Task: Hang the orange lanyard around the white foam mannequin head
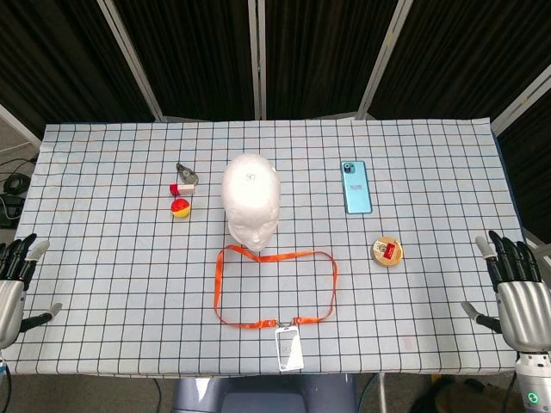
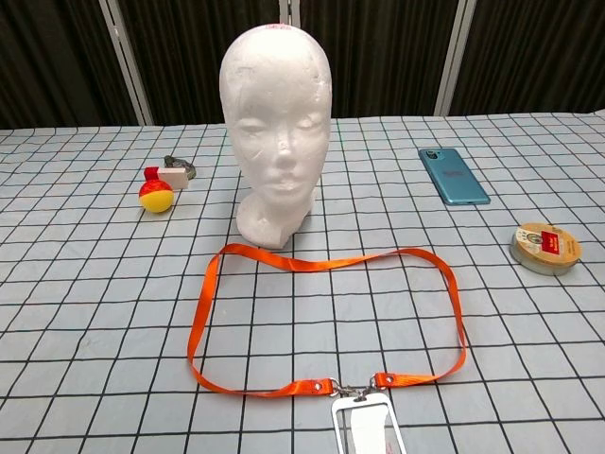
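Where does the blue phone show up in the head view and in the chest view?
Head view: the blue phone lies flat right of centre, in the upper half of the table.
Chest view: it lies at upper right, screen down, camera end away from the robot.
Shared landmark: the white foam mannequin head, standing to the phone's left in both views.

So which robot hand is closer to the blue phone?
Right. The right robot hand sits at the table's right edge, below and right of the blue phone. The left robot hand is at the far left edge, across the table.
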Controlling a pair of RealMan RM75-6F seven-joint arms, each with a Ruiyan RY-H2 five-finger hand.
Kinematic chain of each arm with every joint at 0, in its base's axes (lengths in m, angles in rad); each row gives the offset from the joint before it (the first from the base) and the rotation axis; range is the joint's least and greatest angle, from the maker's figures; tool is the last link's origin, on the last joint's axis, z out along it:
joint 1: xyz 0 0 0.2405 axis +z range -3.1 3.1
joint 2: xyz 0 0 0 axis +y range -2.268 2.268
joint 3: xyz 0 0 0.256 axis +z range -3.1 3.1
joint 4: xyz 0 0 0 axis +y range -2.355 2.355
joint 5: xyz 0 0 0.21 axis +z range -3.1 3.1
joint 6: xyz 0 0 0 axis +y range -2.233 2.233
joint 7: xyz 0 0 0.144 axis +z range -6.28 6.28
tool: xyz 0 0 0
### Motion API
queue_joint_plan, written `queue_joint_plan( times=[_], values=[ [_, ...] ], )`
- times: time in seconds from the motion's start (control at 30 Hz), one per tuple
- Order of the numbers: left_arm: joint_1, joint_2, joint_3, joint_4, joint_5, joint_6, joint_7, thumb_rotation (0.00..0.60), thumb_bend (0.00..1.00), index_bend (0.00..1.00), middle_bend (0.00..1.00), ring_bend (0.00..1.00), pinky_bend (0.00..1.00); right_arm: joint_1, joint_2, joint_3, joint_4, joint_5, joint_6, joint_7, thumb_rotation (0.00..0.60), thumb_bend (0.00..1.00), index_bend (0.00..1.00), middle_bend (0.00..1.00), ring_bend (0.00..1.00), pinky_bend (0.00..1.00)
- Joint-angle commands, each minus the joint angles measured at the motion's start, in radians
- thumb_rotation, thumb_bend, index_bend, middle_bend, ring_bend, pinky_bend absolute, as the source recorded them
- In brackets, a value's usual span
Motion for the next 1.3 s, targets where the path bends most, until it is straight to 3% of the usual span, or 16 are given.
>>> queue_joint_plan(
  times=[0.03,0.3,0.4,0.5,0.57,0.67,0.97,1.3],
  values=[
    [0.000,0.004,-0.001,-0.004,-0.006,-0.005,-0.013,0.600,0.00,0.00,0.00,0.00,0.00,0.002,-0.002,-0.003,-0.002,0.002,-0.006,-0.003,0.600,0.00,0.00,0.00,0.00,0.00],
    [0.002,0.005,0.002,-0.007,-0.009,-0.008,-0.012,0.600,0.00,0.00,0.00,0.00,0.00,0.030,-0.033,-0.009,0.020,0.013,-0.064,-0.022,0.600,0.00,0.00,0.00,0.00,0.00],
    [-0.001,0.003,-0.006,-0.007,-0.020,-0.009,-0.012,0.600,0.00,0.00,0.00,0.00,0.00,0.087,-0.053,0.008,0.052,0.023,-0.145,-0.046,0.600,0.00,0.02,0.00,0.00,0.00],
    [-0.010,-0.005,-0.021,0.000,-0.047,-0.019,-0.011,0.600,0.00,0.00,0.00,0.00,0.00,0.172,-0.066,0.050,0.054,0.046,-0.245,-0.036,0.600,0.04,0.18,0.00,0.00,0.00],
    [-0.016,-0.011,-0.028,0.008,-0.064,-0.030,-0.011,0.600,0.00,0.00,0.00,0.00,0.00,0.229,-0.083,0.078,0.071,0.047,-0.298,-0.049,0.600,0.11,0.33,0.00,0.00,0.00],
    [-0.027,-0.018,-0.035,0.020,-0.085,-0.047,-0.003,0.600,0.00,0.00,0.00,0.00,0.00,0.309,-0.126,0.109,0.112,0.044,-0.368,-0.102,0.600,0.16,0.42,0.00,0.00,0.00],
    [-0.063,-0.060,-0.060,0.055,-0.179,-0.109,0.056,0.600,0.00,0.00,0.00,0.00,0.00,0.531,-0.281,0.195,0.185,0.297,-0.678,-0.120,0.600,0.24,0.47,0.00,0.00,0.00],
    [-0.079,-0.083,-0.072,0.079,-0.232,-0.129,0.082,0.600,0.00,0.00,0.00,0.00,0.00,0.631,-0.429,0.181,0.335,0.460,-0.769,-0.162,0.600,0.25,0.51,0.00,0.00,0.00]
  ],
)
